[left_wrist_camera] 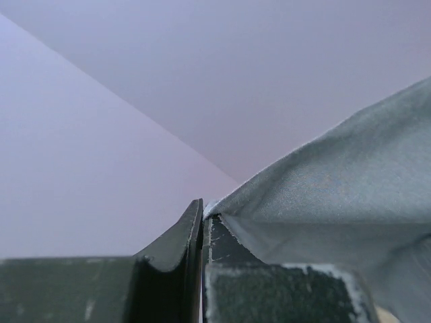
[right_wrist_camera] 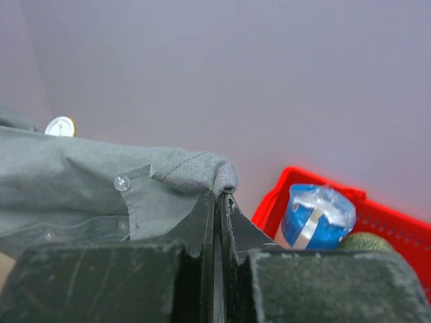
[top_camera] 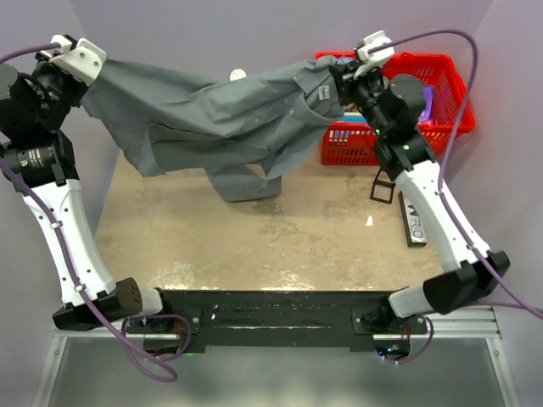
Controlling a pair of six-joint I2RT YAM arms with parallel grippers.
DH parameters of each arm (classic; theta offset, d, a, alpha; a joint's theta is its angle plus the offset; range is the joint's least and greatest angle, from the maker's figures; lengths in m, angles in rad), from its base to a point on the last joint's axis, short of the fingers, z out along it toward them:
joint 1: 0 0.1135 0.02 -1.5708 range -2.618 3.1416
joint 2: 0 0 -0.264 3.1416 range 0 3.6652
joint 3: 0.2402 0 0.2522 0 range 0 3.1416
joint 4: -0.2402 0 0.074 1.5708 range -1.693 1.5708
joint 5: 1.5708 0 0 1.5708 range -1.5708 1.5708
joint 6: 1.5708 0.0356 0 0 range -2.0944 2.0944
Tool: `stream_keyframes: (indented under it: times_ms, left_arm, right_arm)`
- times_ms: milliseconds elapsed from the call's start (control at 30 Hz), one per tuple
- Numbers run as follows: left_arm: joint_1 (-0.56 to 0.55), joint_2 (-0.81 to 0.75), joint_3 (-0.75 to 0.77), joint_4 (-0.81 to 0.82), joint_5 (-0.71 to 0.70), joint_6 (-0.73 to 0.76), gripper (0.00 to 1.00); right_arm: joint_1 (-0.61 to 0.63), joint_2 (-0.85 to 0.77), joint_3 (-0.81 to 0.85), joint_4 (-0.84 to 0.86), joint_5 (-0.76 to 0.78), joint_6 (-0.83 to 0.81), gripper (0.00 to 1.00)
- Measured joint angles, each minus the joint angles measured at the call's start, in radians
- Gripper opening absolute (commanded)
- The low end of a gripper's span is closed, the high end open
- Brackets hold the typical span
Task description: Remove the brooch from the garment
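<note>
The grey garment hangs stretched in the air between my two arms, its lower part drooping to the table. My left gripper is shut on one corner of the cloth at the far left; in the left wrist view the jaws pinch a fabric edge. My right gripper is shut on a buttoned fold at the far right, seen pinched at the tips. The brooch, a small pale round disc, sits on the shirt's upper edge between the grippers, also at the left of the right wrist view.
A red basket stands at the back right, behind my right gripper, with a blue-lidded container in it. A flat dark bar and a small black frame lie on the table at the right.
</note>
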Motion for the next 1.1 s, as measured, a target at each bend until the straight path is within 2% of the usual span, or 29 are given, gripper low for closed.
stream_keyframes:
  times_ms: [133, 367, 600, 733, 867, 1000, 1100]
  left_arm:
    - [0.0, -0.012, 0.073, 0.027, -0.01, 0.009, 0.0]
    - [0.0, -0.084, 0.081, 0.016, -0.024, 0.034, 0.0]
    - [0.0, -0.125, 0.078, -0.039, -0.031, 0.06, 0.0]
    - [0.0, -0.126, -0.016, -0.07, -0.028, 0.072, 0.0]
    - [0.0, -0.11, -0.245, -0.124, -0.003, 0.098, 0.0]
    - [-0.006, -0.023, -0.465, -0.158, 0.018, 0.105, 0.0]
    - [-0.02, 0.089, -0.547, -0.179, 0.021, 0.1, 0.0]
  right_arm:
    - [0.0, -0.113, 0.0, 0.008, -0.026, 0.018, 0.0]
    - [0.0, -0.331, -0.006, -0.058, -0.096, 0.016, 0.0]
    - [0.0, -0.525, -0.167, -0.089, -0.105, 0.026, 0.0]
    - [0.0, -0.499, -0.262, -0.092, -0.103, 0.039, 0.0]
    - [0.0, -0.399, -0.346, -0.105, -0.099, 0.051, 0.0]
    - [0.0, -0.273, -0.467, -0.119, -0.081, 0.051, 0.0]
    - [0.0, -0.195, -0.549, -0.151, -0.045, 0.059, 0.0]
